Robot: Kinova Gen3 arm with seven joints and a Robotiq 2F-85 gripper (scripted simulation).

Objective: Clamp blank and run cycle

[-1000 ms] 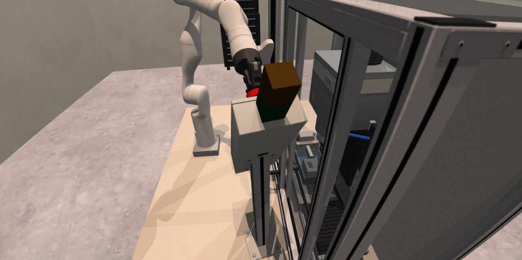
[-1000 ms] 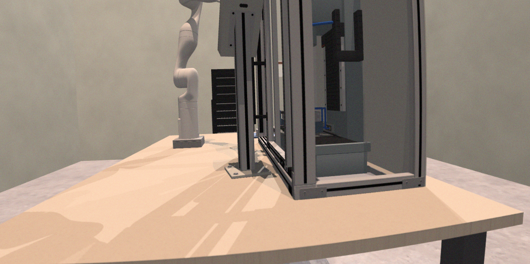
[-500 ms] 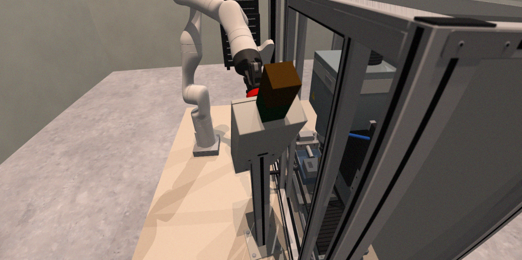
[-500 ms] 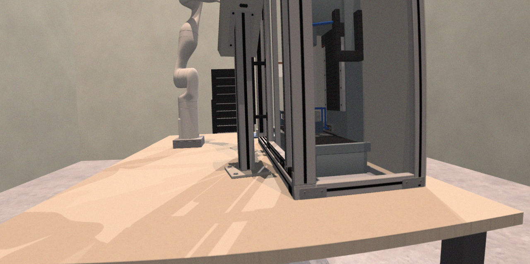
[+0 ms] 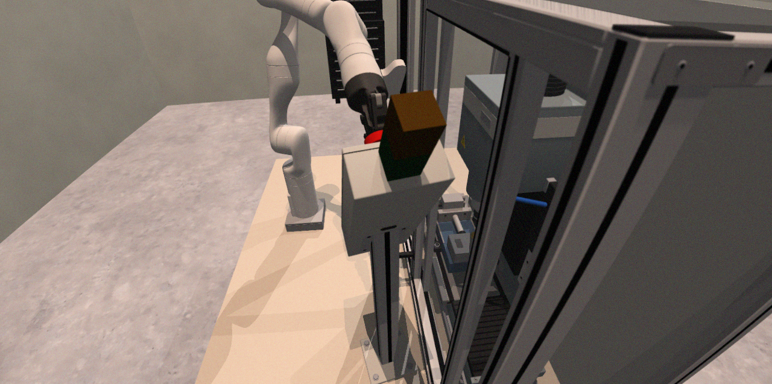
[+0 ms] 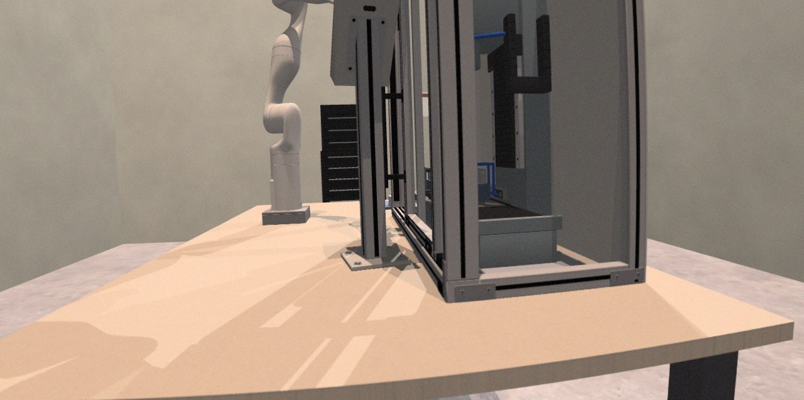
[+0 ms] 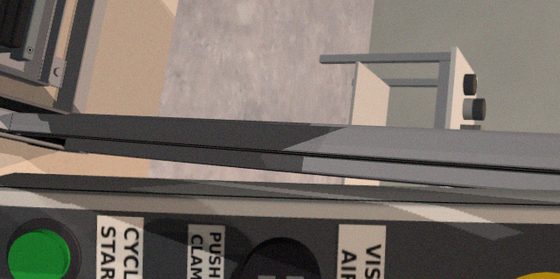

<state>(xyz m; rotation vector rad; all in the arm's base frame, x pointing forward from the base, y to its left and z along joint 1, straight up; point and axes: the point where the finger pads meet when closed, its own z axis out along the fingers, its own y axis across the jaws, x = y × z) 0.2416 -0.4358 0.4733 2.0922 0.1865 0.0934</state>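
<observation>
My gripper (image 5: pixel 372 123) (image 7: pixel 279 276) is shut and empty at the control column's panel; its tips show at the bottom edge of the wrist view, over the black VISE AIR knob (image 7: pixel 280 258). Whether they touch it, and how far in the knob is, I cannot tell. The green CYCLE START button (image 7: pixel 38 253) is at the lower left there. The amber lamp (image 5: pixel 418 110) on the column is dull brown and looks unlit. Through the guard frame, the blue vise (image 5: pixel 447 261) and metal parts show partly; I cannot make out a blank. The setting master is not visible. The door's state is unclear.
The control column (image 5: pixel 384 295) (image 6: pixel 368 144) stands beside the guard (image 5: pixel 485 166) (image 6: pixel 458 144) on the wooden table (image 5: pixel 280 284) (image 6: pixel 252 335). A red button (image 5: pixel 373 137) sits beside the fingers. Guard rails cross close above the panel in the wrist view.
</observation>
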